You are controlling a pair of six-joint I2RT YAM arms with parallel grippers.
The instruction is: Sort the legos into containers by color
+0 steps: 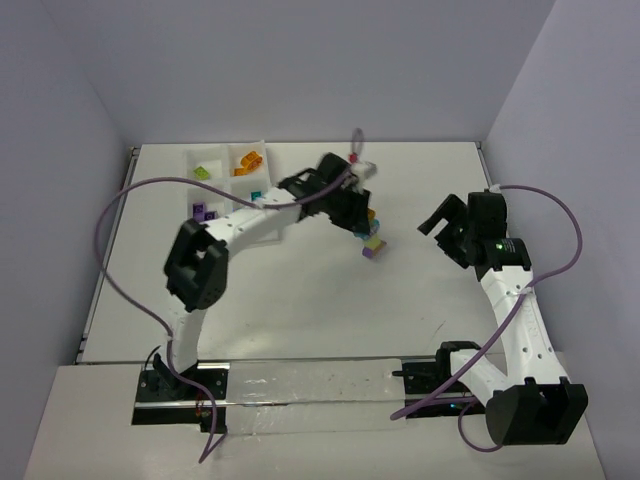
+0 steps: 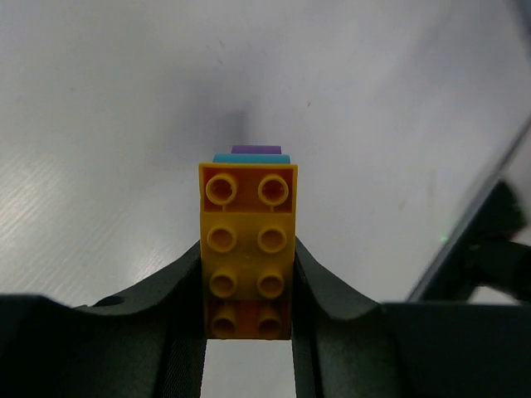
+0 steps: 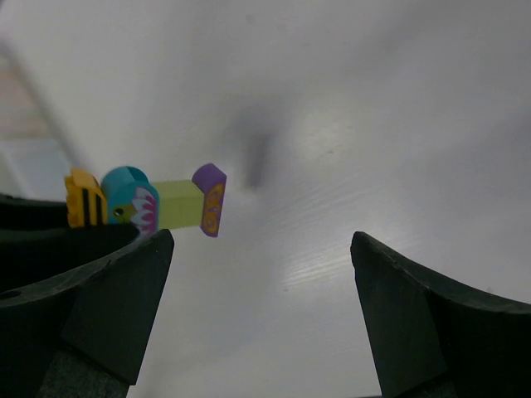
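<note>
My left gripper [image 1: 360,220] [image 2: 249,278] is shut on a clump of legos [image 1: 372,241] held above the table. In the left wrist view the clump's yellow-orange brick [image 2: 248,249] sits between the fingers, with teal and purple pieces behind it. From the right wrist view the clump [image 3: 145,203] shows orange, teal, lime green and purple parts in a row. My right gripper [image 1: 447,226] [image 3: 261,249] stands open and empty, to the right of the clump and apart from it. The white tray of containers [image 1: 225,152] at the back left holds a lime brick [image 1: 203,171], orange bricks [image 1: 248,163], purple bricks [image 1: 203,211] and a teal brick [image 1: 257,195].
The left arm's white links [image 1: 245,226] cross over the tray's near right part. Purple cables [image 1: 120,215] loop over the table's left and right sides. Walls close in the table at the back and both sides.
</note>
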